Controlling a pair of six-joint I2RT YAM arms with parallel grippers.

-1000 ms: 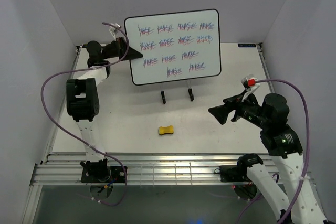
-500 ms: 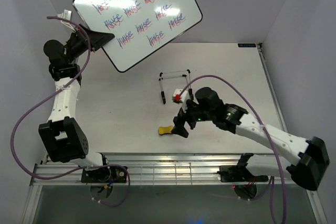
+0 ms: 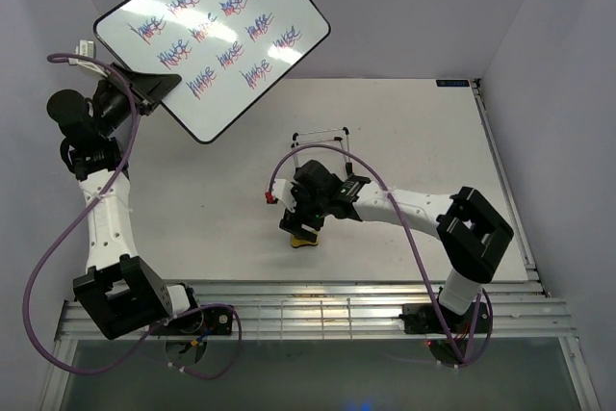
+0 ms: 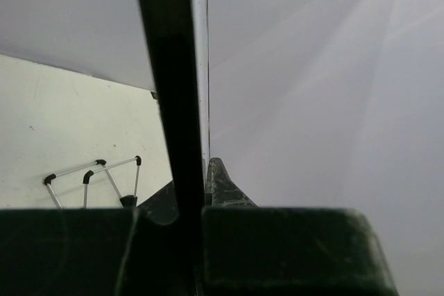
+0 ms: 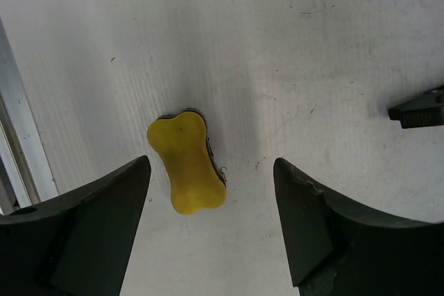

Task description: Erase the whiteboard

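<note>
Red-and-blue scribbles fill every row of the whiteboard (image 3: 212, 40); no patch appears wiped, so erasing has not yet begun. The left fingers (image 3: 159, 84) are closed on one edge of the board's black frame and hold it tilted in the air above the far left corner of the tabletop (image 3: 423, 132). The board is off its wire stand (image 3: 320, 146), which stands bare near the middle. The right fingers (image 5: 118, 199) are spread wide and hold nothing. They hover over the yellow bone-shaped eraser (image 5: 186, 163), which lies flat on the tabletop towards the near edge, in line with the gap between them and apart from both. What appears to remain is grasping the eraser, bringing it to the board and wiping all the rows.
</note>
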